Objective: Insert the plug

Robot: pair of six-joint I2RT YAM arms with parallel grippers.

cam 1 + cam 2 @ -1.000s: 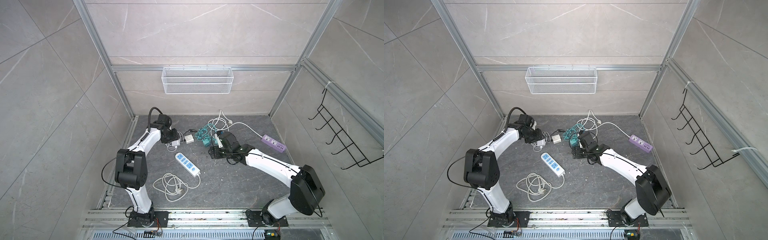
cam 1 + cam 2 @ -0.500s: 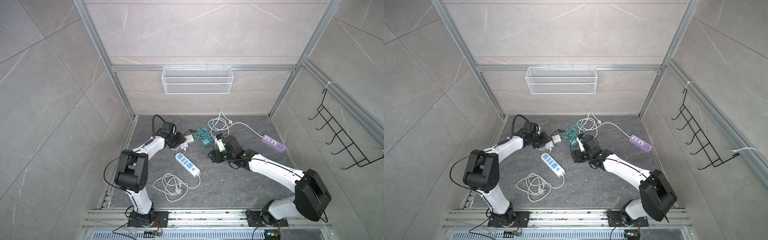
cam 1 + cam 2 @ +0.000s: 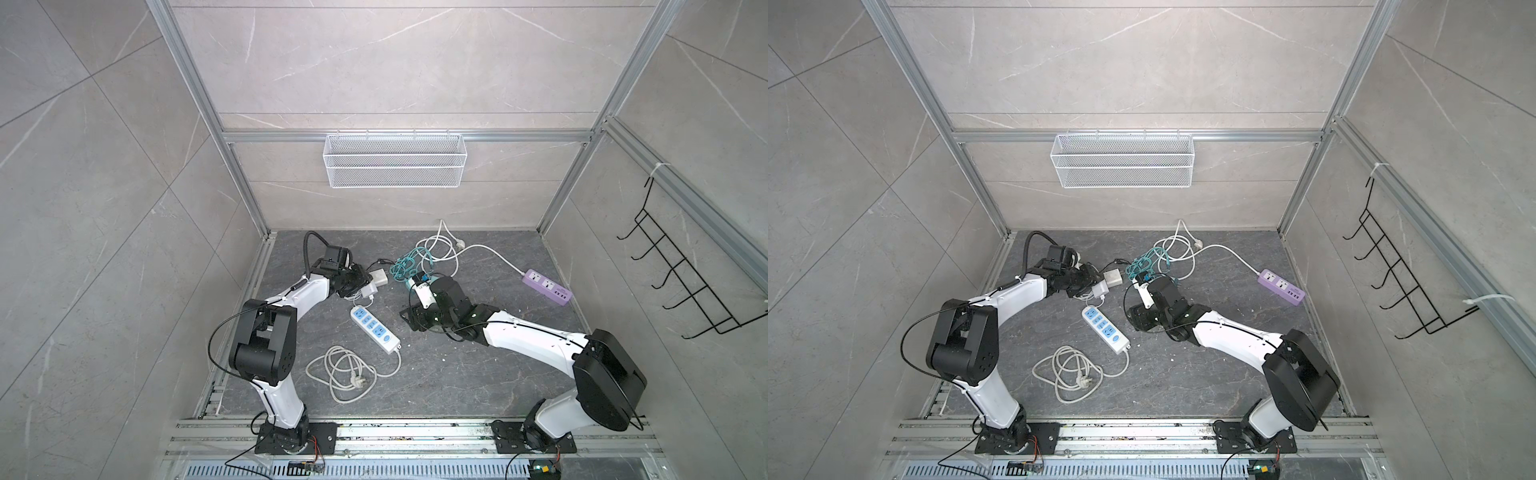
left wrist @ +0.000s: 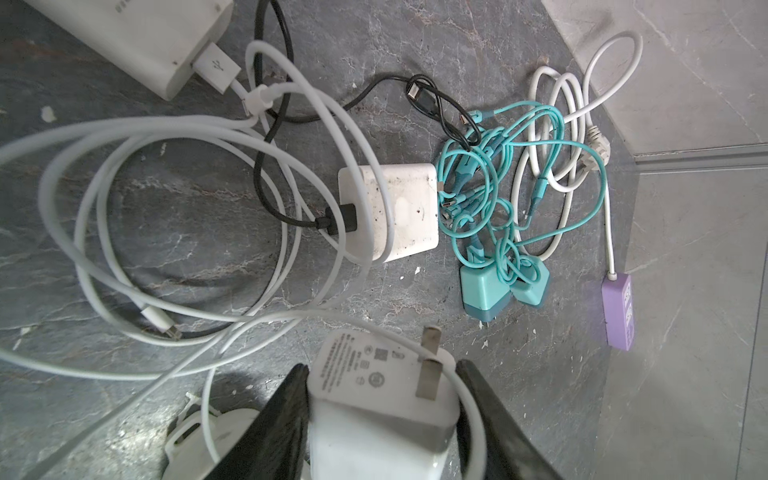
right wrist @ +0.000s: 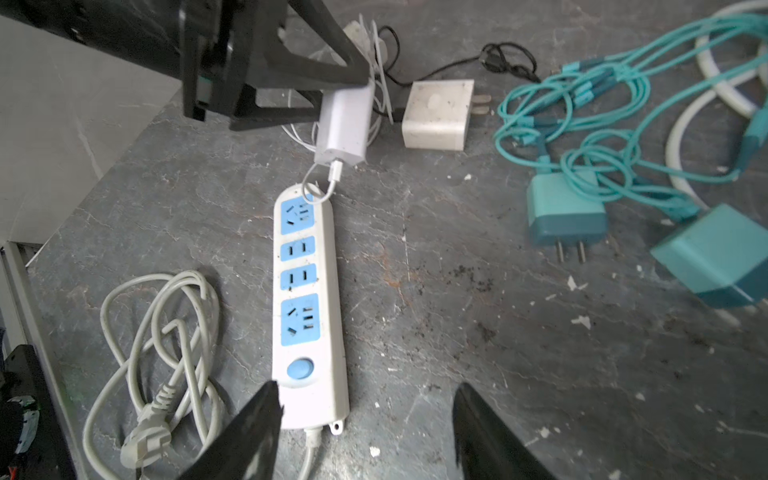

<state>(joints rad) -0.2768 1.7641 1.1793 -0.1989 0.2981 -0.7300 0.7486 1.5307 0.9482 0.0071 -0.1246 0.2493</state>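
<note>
Dark stone floor (image 3: 457, 374), loose cables scattered toward the back. White power strip (image 5: 309, 291) with blue sockets lies flat near the middle. Right gripper (image 5: 368, 399): jaws spread wide, nothing between them, hovering beside the strip's switch end. Left gripper (image 4: 380, 386): clamped on the sides of the white plug (image 5: 344, 124), which sits just past the strip's far end, prongs outside any socket. Plug's thin cable (image 5: 336, 171) loops over the end socket.

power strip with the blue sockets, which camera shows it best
The right wrist view: the power strip lies close, its blue sockets and switch clear. Both top views show it small and far; the left wrist view misses it.
</note>
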